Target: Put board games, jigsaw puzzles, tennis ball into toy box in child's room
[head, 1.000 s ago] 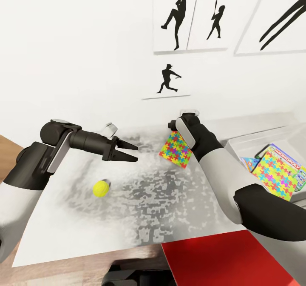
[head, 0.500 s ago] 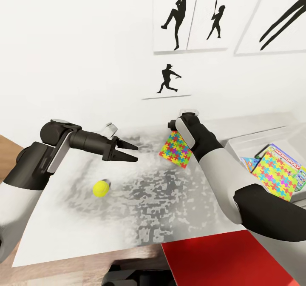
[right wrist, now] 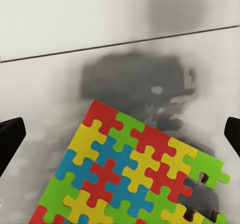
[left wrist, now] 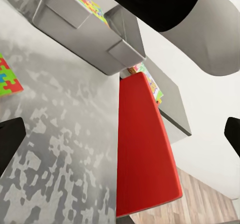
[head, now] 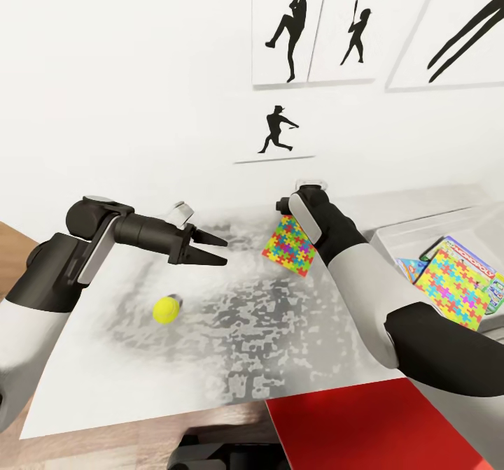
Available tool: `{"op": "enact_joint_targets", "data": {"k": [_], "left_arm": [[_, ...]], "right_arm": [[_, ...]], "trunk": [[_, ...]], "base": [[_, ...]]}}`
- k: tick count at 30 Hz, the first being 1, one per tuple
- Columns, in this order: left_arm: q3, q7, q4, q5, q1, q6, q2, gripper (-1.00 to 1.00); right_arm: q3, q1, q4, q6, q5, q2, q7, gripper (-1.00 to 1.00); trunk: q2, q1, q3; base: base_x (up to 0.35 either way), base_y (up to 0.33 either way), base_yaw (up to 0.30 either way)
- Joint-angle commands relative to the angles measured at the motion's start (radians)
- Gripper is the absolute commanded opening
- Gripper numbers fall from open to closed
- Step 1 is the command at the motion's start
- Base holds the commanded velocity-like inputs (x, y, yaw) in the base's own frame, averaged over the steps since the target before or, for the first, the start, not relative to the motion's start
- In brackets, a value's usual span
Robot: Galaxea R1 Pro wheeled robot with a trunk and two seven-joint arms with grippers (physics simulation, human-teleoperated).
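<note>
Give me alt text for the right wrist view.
A jigsaw puzzle of yellow, blue, red and green interlocking pieces lies flat on the pale mottled table, between the open right gripper fingertips at the frame edges. Behind the table's far edge is white wall.

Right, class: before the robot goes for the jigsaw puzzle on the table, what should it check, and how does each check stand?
1. Right gripper open: ok, fingertips stand wide apart.
2. Jigsaw puzzle between those fingertips: ok, it lies flat on the table under the gripper.
3. Fingers low enough to grip its thin edge: cannot tell.
4. Left gripper out of the way: ok, open, apart from the puzzle.
5. Tennis ball clear of both grippers: ok.
6. Room in the toy box: cannot tell; a second jigsaw puzzle leans inside over the board games.
</note>
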Motion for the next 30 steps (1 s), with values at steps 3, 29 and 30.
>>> {"op": "enact_joint_targets", "data": {"k": [3,29,30], "left_arm": [[-0.002,-0.001,0.0,0.003,-0.001,0.01,0.001,1.0],[-0.003,-0.001,0.0,0.003,-0.001,0.01,0.001,1.0],[-0.003,-0.001,0.0,0.003,-0.001,0.01,0.001,1.0]], "right_arm": [[0.003,-0.001,-0.001,0.003,-0.011,-0.001,-0.01,1.0],[0.003,-0.001,-0.002,-0.005,-0.013,-0.002,-0.01,1.0],[0.003,-0.001,-0.002,-0.005,-0.013,-0.003,-0.01,1.0]], "trunk": [[-0.002,0.001,-0.001],[-0.002,0.001,-0.001],[-0.002,0.001,-0.001]], "base": [[0.0,0.0,0.0],[0.0,0.0,0.0],[0.0,0.0,0.0]]}}
